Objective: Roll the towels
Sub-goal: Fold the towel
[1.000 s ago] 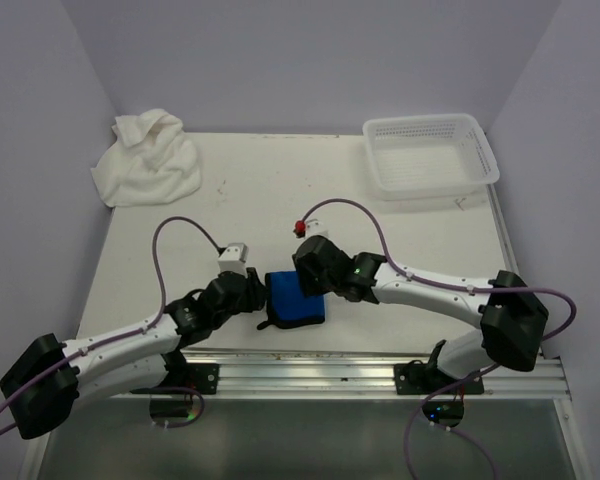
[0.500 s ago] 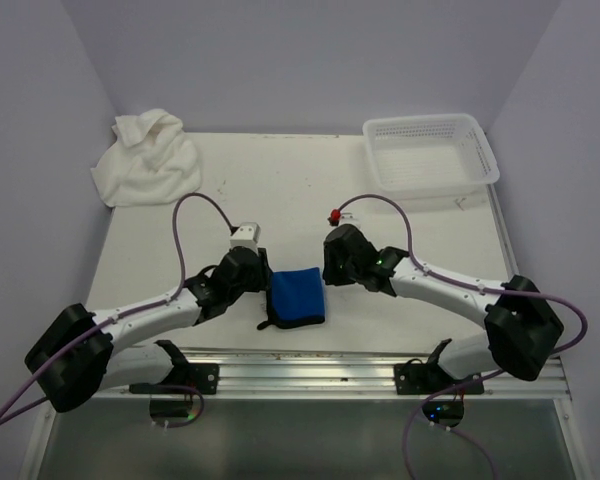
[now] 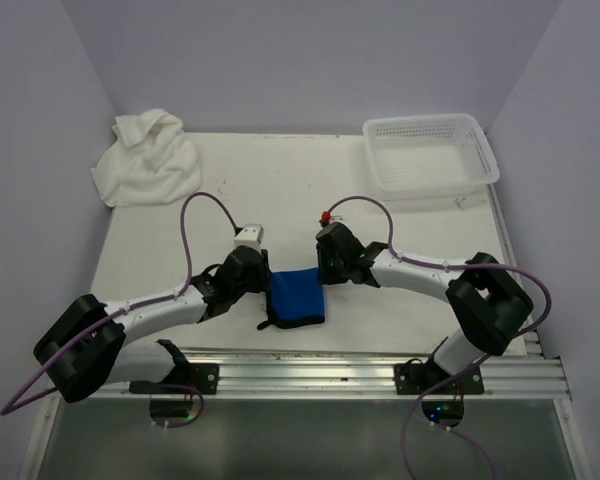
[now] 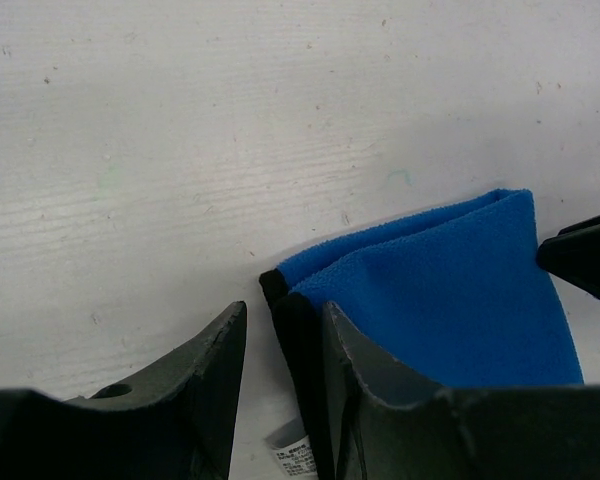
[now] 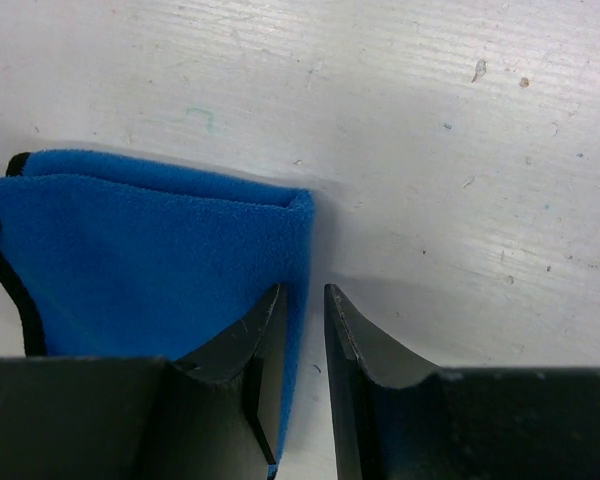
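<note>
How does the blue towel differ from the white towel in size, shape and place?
The blue towel is small; the white towel is much larger. The blue towel lies folded flat near the front edge; the white towel sits crumpled in the far left corner. Both rest on the table.

The top external camera looks down from above and behind the arm bases, far enough back to hold the whole table [image 3: 280, 190]. Each wrist camera sits low and very close, looking forward past its own fingertips. The one over the left gripper [image 4: 283, 310] meets the blue towel [image 4: 430, 290] at its left edge, and the one over the right gripper [image 5: 304, 292] at its right edge. All three views share that towel.
</note>
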Controlling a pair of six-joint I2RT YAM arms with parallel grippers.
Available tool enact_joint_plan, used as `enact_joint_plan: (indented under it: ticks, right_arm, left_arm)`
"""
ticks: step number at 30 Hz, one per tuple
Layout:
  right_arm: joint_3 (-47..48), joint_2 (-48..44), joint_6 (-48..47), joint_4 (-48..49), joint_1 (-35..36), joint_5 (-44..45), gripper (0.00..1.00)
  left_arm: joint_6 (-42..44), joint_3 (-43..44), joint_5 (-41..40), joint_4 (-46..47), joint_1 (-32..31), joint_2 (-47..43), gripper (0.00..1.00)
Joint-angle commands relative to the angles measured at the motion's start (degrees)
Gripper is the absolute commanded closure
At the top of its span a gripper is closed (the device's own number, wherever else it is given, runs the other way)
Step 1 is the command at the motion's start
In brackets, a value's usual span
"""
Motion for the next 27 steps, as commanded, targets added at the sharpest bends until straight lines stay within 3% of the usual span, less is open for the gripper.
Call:
enact_joint_plan:
  ticks: [1, 10, 17, 22, 27]
  right_arm:
    - [1.89, 1.26, -0.30, 2.75, -0.60, -0.54, 0.75]
    - [2.06, 1.44, -0.13, 1.96, -0.69, -1.33, 0.75]
    - [2.67, -4.44, -0.22, -1.64, -0.69, -1.42, 0.73]
    - [-0.39, -11.12, 1.89, -2.87, -0.69, -2.03, 0.60]
    - [-6.89, -15.43, 6.02, -0.07, -0.60, -7.29, 0.55]
  left_arm:
    - [1.52, 0.34, -1.57, 3.67, 0.57, 1.11, 0.60]
    - [0.99, -1.86, -2.45, 6.31, 0.57, 4.19, 0.61]
    - [0.11, -3.01, -2.63, 6.84, 0.57, 5.07, 0.62]
    - [-0.41, -3.45, -2.01, 7.45, 0.57, 5.16, 0.62]
    - [-0.59, -3.53, -1.31, 7.72, 0.57, 5.07, 0.62]
